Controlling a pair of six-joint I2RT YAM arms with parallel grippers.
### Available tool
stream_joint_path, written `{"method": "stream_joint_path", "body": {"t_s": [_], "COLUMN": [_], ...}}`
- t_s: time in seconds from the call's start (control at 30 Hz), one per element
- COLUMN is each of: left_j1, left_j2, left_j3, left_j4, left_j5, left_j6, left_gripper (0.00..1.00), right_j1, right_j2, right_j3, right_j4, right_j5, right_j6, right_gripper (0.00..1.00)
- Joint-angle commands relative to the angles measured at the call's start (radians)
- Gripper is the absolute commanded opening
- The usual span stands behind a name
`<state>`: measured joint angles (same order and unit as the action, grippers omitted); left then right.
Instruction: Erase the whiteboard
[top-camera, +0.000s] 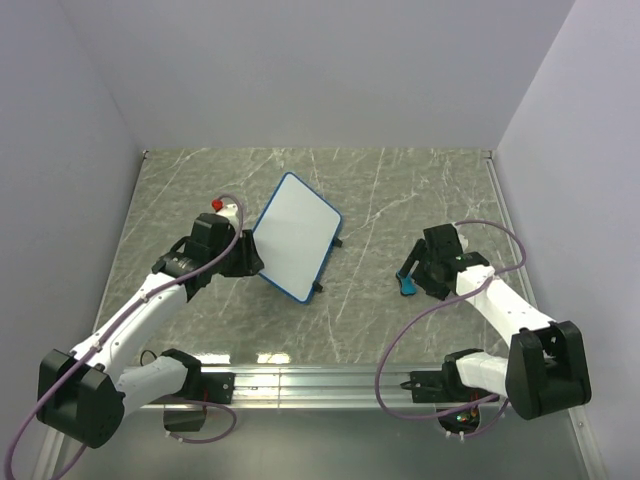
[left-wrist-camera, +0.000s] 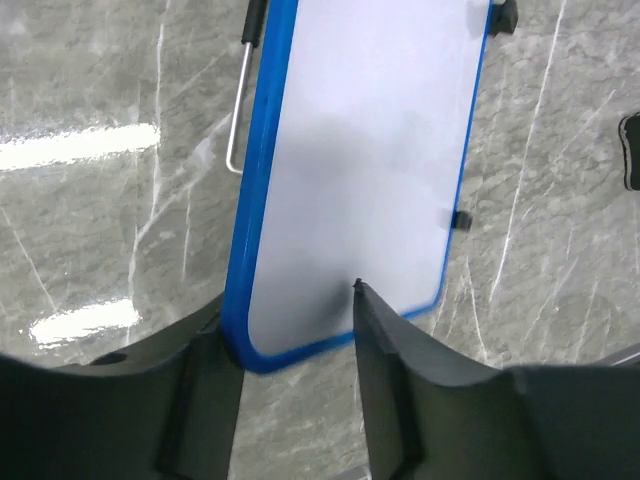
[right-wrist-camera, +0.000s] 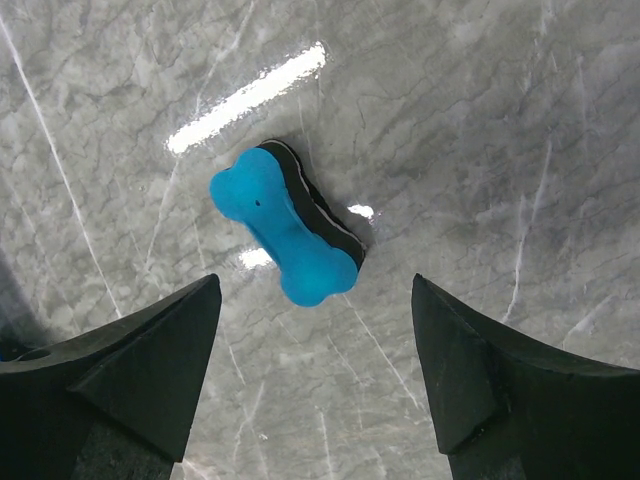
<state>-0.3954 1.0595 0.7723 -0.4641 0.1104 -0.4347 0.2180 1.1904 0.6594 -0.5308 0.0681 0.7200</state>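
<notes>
The whiteboard, with a blue frame and a blank white face, lies askew at mid-table. My left gripper is at its near left corner. In the left wrist view the left gripper is open, the board's corner sitting between the spread fingers and the left finger against the frame. A blue bone-shaped eraser with a black pad lies on the table at the right. My right gripper hovers open just above it, holding nothing.
A small red thing shows by the left arm's wrist. A thin metal wire stand sticks out along the board's left edge. Grey walls close the table on three sides, and a metal rail runs along the near edge.
</notes>
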Motion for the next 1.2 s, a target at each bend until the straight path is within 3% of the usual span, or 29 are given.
{"method": "stream_joint_path", "body": {"t_s": [0.0,0.33,0.7,0.87,1.0,1.17], "left_j1": [-0.003,-0.005,-0.003,-0.002,-0.002,-0.002], "left_j2": [-0.003,-0.024,-0.104,-0.141,-0.174,-0.216], "left_j3": [0.016,0.041,0.188,0.217,0.26,0.312], "left_j4": [-0.008,-0.033,-0.168,-0.202,-0.24,-0.28], "left_j5": [-0.04,-0.049,-0.107,-0.21,-0.282,-0.318], "left_j6": [0.008,0.019,0.036,0.016,-0.041,-0.073], "left_gripper": [0.5,0.64,0.68,0.74,0.81,0.88], "right_j1": [0.004,0.004,0.003,0.011,0.044,0.18], "right_j2": [0.009,0.035,0.02,-0.037,-0.116,-0.192], "right_j3": [-0.007,0.014,0.066,0.153,0.253,0.348], "right_j4": [0.02,0.018,-0.009,-0.043,-0.048,-0.028], "right_j5": [0.025,0.032,0.045,0.013,-0.06,-0.119], "right_j6": [0.004,-0.002,-0.011,-0.033,-0.047,-0.039], "right_gripper": [0.84,0.84,0.91,0.93,0.93,0.96]}}
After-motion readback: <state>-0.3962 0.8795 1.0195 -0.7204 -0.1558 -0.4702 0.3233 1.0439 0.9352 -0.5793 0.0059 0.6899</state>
